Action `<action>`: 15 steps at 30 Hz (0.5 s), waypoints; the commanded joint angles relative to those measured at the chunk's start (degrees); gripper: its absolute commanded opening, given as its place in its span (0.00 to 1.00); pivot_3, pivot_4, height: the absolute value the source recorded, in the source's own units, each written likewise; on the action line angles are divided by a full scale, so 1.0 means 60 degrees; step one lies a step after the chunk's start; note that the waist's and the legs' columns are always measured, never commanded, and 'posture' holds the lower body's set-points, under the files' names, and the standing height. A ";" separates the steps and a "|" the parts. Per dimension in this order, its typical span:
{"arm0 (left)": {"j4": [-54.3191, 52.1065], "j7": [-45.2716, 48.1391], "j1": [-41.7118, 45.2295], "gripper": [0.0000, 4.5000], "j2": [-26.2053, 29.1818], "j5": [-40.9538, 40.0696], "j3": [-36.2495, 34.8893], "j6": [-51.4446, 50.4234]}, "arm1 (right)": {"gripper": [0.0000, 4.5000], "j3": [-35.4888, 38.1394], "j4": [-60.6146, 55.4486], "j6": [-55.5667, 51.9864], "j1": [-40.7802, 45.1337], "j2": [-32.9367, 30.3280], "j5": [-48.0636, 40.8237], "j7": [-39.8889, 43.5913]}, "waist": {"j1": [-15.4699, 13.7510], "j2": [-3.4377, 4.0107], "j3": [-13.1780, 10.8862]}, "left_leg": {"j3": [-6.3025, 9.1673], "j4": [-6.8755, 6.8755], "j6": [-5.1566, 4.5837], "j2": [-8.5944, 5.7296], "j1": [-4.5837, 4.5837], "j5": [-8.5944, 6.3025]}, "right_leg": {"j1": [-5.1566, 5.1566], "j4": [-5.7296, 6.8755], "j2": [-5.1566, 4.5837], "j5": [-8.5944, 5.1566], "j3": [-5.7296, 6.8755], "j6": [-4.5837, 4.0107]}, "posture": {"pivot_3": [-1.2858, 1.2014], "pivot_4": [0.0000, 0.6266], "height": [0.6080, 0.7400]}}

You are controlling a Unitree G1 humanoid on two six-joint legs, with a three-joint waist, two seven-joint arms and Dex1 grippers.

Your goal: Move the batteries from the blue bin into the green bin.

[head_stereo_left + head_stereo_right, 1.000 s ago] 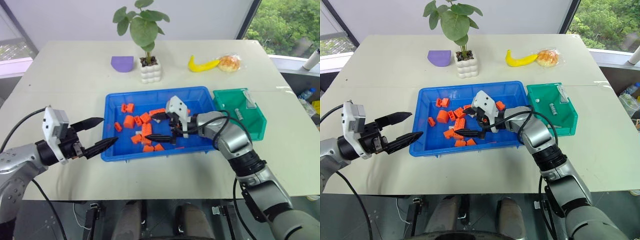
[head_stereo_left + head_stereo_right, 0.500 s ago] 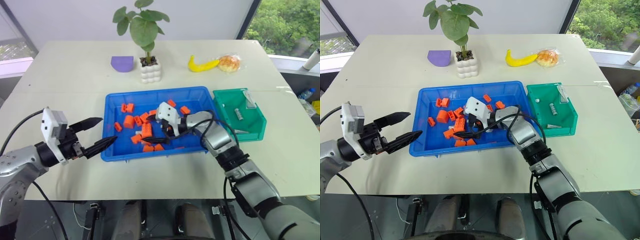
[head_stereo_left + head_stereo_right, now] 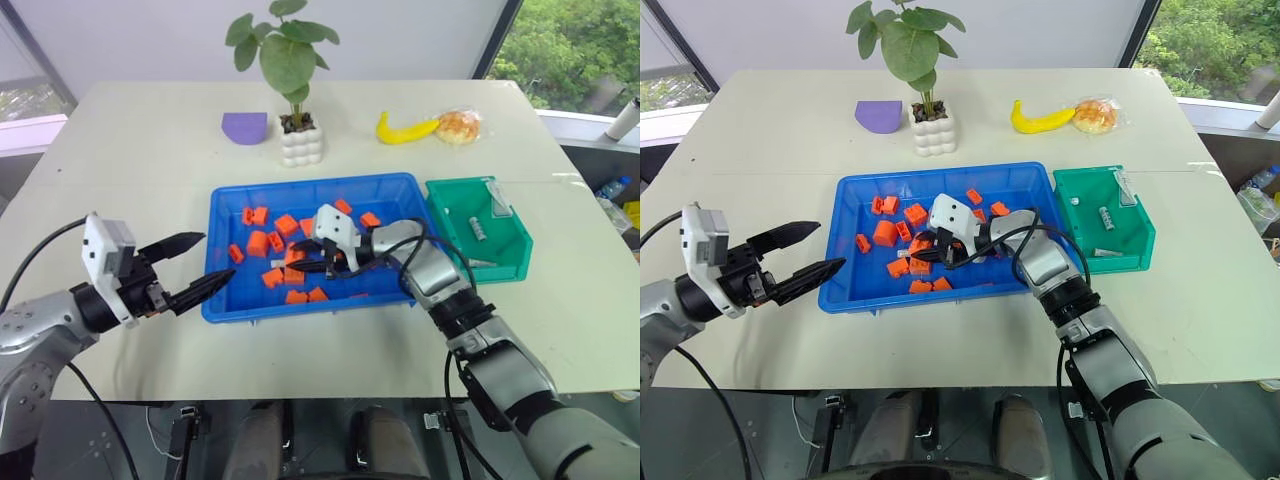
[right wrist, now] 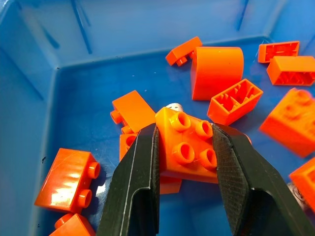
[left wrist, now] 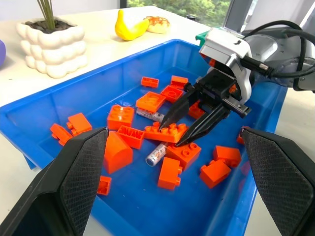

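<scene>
Orange blocks point(image 5: 165, 132) litter the blue bin point(image 3: 230, 215), mid-table. Right gripper point(image 5: 170, 130) is down inside it, fingers point(image 4: 135, 187) pinched on a studded orange block, not a battery. One battery point(image 5: 156, 154) lies on the bin floor just beside that block, another battery point(image 5: 150, 115) sits behind it near a flat orange piece. Green bin point(image 3: 510, 255) sits just right of the blue bin, a battery point(image 3: 478, 228) already in it. Left gripper point(image 3: 200, 265) hovers at the blue bin's left edge, outside it, fingers spread wide and empty. Plant pot point(image 3: 301, 143), purple piece point(image 3: 244, 127), banana point(image 3: 405, 129) and bun point(image 3: 459, 125) at table's far side.
</scene>
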State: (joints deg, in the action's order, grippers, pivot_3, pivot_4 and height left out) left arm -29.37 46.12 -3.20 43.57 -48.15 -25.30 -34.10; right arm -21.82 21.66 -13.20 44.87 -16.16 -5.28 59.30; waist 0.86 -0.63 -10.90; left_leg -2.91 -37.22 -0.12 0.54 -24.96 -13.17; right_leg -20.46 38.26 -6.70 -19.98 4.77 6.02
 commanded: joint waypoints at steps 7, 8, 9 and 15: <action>-0.0283 -0.0084 0.0078 1.00 -0.0066 -0.0082 -0.0174 0.0233 | 0.23 0.0837 -0.0246 0.0071 0.0918 0.0028 -0.0092 -0.0458 | 0.0004 0.0002 -0.0001 | -0.0001 0.0001 0.0001 0.0000 0.0000 0.0000 | -0.0002 0.0000 0.0000 0.0000 0.0000 0.0000 | 0.52 0.24 1.00; -0.0280 -0.0087 0.0080 1.00 -0.0068 -0.0085 -0.0181 0.0232 | 0.23 0.0951 -0.0183 0.0111 0.1102 -0.0009 -0.0075 -0.0517 | 0.0006 0.0002 -0.0001 | -0.0001 0.0001 0.0001 0.0000 0.0000 0.0000 | -0.0002 0.0000 0.0000 0.0000 0.0000 0.0000 | 0.52 0.24 1.00; -0.0273 -0.0083 0.0086 1.00 -0.0069 -0.0087 -0.0178 0.0229 | 0.23 0.1045 -0.0046 0.0226 0.1315 -0.0061 -0.0012 -0.0592 | 0.0008 0.0002 -0.0001 | -0.0001 0.0001 0.0001 0.0000 0.0000 0.0000 | -0.0002 0.0000 0.0000 0.0000 0.0000 0.0000 | 0.52 0.24 1.00; -0.0178 -0.0072 0.0230 1.00 -0.0100 -0.0027 -0.0032 0.0245 | 0.23 0.1276 0.1639 0.1711 0.2101 0.0044 0.0553 -0.1312 | 0.0007 0.0001 -0.0001 | -0.0001 0.0001 0.0001 -0.0001 0.0000 0.0000 | -0.0002 0.0000 0.0000 0.0000 0.0000 0.0000 | 0.52 0.24 1.00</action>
State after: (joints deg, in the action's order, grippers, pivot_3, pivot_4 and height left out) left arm -29.40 45.76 -2.35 42.94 -48.07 -25.21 -34.01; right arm -15.14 29.65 -5.84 56.50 -16.49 -2.61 52.55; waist 0.90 -0.63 -10.90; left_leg -2.92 -37.21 -0.12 0.53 -24.96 -13.17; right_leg -20.47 38.26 -6.69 -19.98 4.77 6.02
